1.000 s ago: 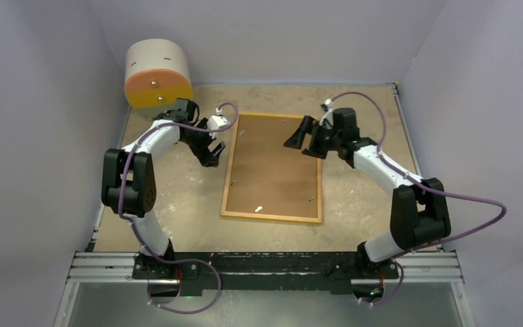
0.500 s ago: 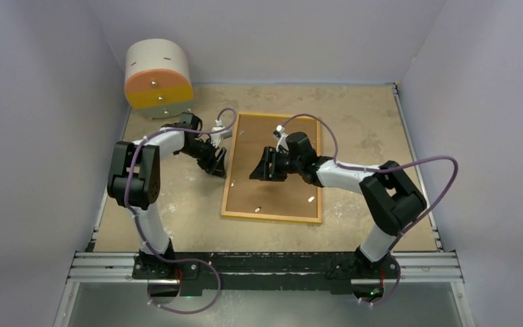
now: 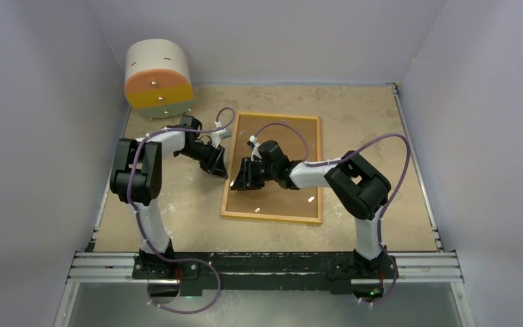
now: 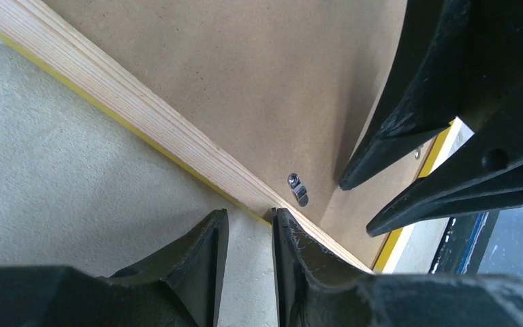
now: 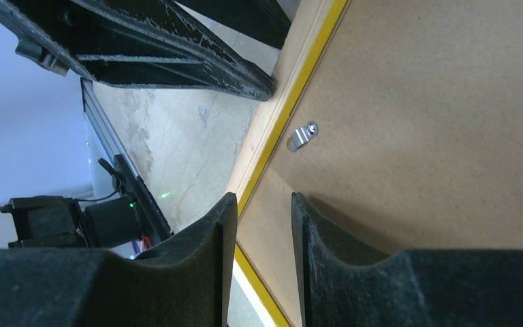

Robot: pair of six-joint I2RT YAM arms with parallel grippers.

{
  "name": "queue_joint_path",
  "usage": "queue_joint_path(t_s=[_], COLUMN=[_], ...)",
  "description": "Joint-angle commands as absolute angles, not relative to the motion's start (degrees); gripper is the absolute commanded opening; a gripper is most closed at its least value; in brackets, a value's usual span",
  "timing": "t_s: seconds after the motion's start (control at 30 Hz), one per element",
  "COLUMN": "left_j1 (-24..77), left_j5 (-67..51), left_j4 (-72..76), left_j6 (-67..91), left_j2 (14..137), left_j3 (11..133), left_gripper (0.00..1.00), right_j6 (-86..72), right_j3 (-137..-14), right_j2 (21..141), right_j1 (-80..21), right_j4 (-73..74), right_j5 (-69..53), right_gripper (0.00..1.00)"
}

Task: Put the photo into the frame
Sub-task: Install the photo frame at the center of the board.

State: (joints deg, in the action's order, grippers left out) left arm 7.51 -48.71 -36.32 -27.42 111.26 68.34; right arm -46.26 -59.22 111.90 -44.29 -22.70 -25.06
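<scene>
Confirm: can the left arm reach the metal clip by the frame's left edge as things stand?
Probably yes. The clip lies uncovered just past the left gripper, at the rim of the frame. The right gripper hovers close beyond it, so room is tight.

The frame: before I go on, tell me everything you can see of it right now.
The frame lies flat, face down on the table. Its back rim is pale wood, bright yellow along the outer edge. A brown backing board sits in it, small metal clips near its edges. The left gripper and right gripper both stand at its left rim, fingertips narrowly apart; whether either pinches it cannot be told.
</scene>
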Motion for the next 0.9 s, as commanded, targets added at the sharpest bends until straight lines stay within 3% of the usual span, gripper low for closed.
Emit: queue_joint_path(t_s=[0.0, 0.87], left_j1=[7.0, 6.9], left_j5=[-48.3, -48.2], left_j4=[-35.6, -34.8], left_j6=[-28.0, -28.0], left_j2=[111.7, 111.4], left_j3=[67.1, 66.8], left_gripper=[0.31, 0.3], right_j6=[-45.8, -46.6], right_j3=[-62.8, -63.1], right_j2=[112.7, 116.0], right_j1=[-44.6, -44.6], right_j4=[-24.5, -24.8], right_j5=[-23.0, -22.9], right_gripper=[0.37, 0.28])
